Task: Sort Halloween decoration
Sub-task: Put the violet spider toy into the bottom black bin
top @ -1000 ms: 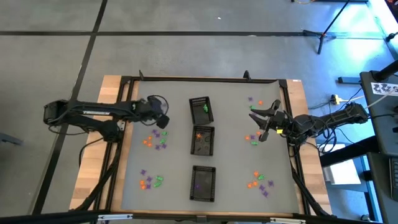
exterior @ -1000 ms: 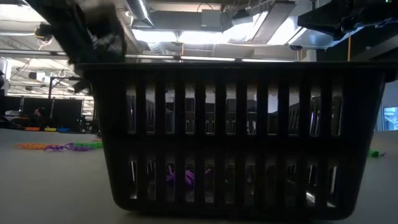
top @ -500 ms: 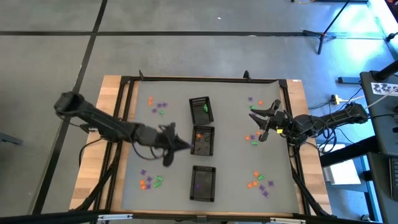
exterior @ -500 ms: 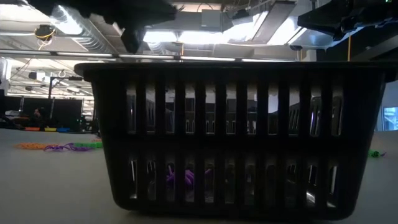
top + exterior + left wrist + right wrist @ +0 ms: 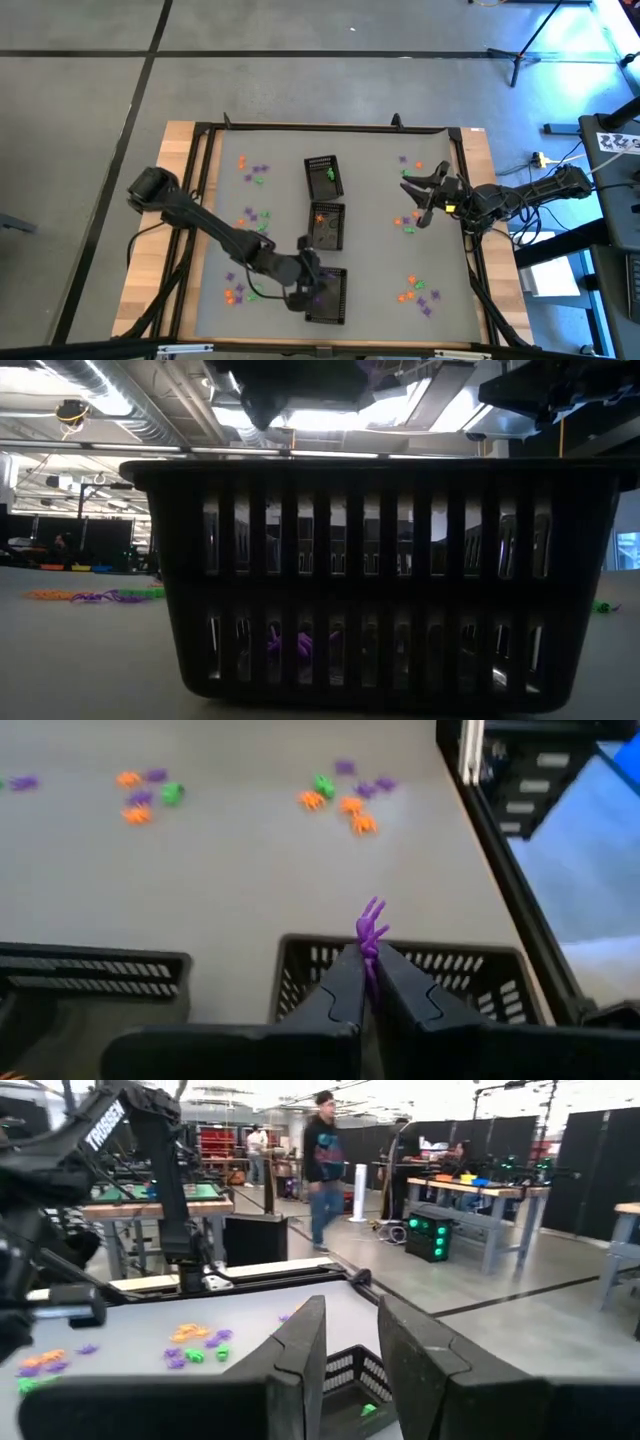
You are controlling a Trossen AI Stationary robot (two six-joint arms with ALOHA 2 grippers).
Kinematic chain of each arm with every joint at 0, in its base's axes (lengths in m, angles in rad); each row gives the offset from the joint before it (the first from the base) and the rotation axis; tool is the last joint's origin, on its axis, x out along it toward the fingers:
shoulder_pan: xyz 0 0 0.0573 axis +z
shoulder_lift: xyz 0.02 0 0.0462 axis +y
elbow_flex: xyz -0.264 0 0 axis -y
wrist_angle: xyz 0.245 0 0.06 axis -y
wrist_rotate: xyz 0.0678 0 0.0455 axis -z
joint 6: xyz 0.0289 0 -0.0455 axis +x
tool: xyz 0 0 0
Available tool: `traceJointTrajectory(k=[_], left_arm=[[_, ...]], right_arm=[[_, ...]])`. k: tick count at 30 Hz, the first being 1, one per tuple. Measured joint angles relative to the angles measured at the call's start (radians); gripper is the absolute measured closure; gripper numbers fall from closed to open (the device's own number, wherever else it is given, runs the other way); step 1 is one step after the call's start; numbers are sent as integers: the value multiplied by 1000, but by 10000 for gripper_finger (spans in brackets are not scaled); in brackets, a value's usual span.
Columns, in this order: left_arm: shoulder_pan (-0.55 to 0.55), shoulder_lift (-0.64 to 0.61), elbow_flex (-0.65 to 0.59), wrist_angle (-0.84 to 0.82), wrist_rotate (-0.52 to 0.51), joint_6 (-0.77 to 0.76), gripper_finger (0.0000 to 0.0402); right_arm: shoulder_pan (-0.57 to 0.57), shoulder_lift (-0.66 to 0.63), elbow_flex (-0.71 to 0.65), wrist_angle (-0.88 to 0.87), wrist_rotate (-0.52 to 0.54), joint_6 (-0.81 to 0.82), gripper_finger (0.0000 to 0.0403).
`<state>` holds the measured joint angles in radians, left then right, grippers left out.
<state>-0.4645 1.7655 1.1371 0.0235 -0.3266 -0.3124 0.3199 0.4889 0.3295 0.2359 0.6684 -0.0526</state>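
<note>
Your left gripper [image 5: 366, 982] hung at the near black rectangular mesh tray's [image 5: 330, 296] left edge, fingers [image 5: 341, 988] clenched on a tiny purple plastic trinket [image 5: 370, 932]. More orange, green and purple trinkets [image 5: 244, 292] lay scattered on the grey tabletop [image 5: 375, 250]. Your right gripper [image 5: 412, 197] waited at the right side, fingers [image 5: 300, 1348] parted, grasping nothing.

Grey concrete floor [image 5: 300, 70] with dark seam lines, ceiling strip lights [image 5: 330, 418], workbenches [image 5: 470, 1190] behind, one person [image 5: 325, 1165] walking past.
</note>
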Motion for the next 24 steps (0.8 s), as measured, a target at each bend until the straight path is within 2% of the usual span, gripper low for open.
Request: traceJointTrajectory(k=[3,11,16,20,24], left_arm=[[1,24,1,-5,27,7,382],[-1,27,1,-11,22,17,278],[7,16,1,-27,22,85,258],[28,-70,2,-191,-4,55,259],[50,-201,2,-442,-157,-55,261]], right_arm=[[0,0,0,0,-16,3,310],[0,0,0,0,-26,4,310],[0,0,0,0,-26,4,310],[0,0,0,-2,-26,2,310],[0,0,0,-3,-26,-4,310]])
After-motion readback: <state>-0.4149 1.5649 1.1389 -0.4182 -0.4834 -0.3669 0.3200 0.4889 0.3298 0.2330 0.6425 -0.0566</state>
